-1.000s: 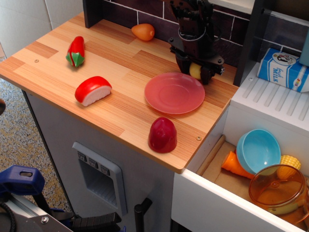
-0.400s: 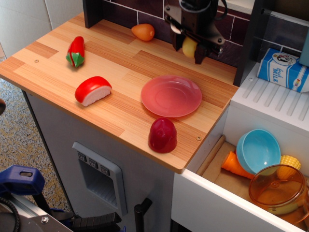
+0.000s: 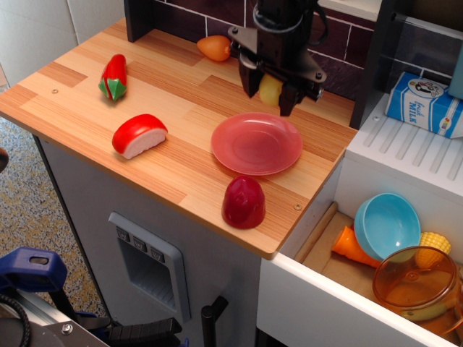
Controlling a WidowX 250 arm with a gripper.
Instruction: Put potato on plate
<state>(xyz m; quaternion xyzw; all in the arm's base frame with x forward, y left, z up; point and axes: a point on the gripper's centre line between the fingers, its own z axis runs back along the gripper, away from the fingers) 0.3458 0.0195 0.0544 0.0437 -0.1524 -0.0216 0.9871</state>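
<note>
My black gripper (image 3: pixel 269 92) is shut on the pale yellow-green potato (image 3: pixel 270 90) and holds it in the air over the far edge of the pink-red plate (image 3: pixel 256 143). The plate lies flat on the wooden counter (image 3: pixel 87 101), at its right side. The potato shows between the two dark fingers; its upper part is hidden by the gripper body.
A dark red dome toy (image 3: pixel 244 202) stands just in front of the plate. An orange toy (image 3: pixel 214 48) lies by the back wall. A red-and-white piece (image 3: pixel 139 134) and a red pepper (image 3: pixel 113 76) lie to the left. A milk carton (image 3: pixel 425 103), blue bowl (image 3: pixel 386 225) and orange lid (image 3: pixel 421 278) are to the right.
The gripper lifted the potato off the counter behind the plate, then moved left and toward the front, over the plate's far edge. The plate shifted slightly left.
</note>
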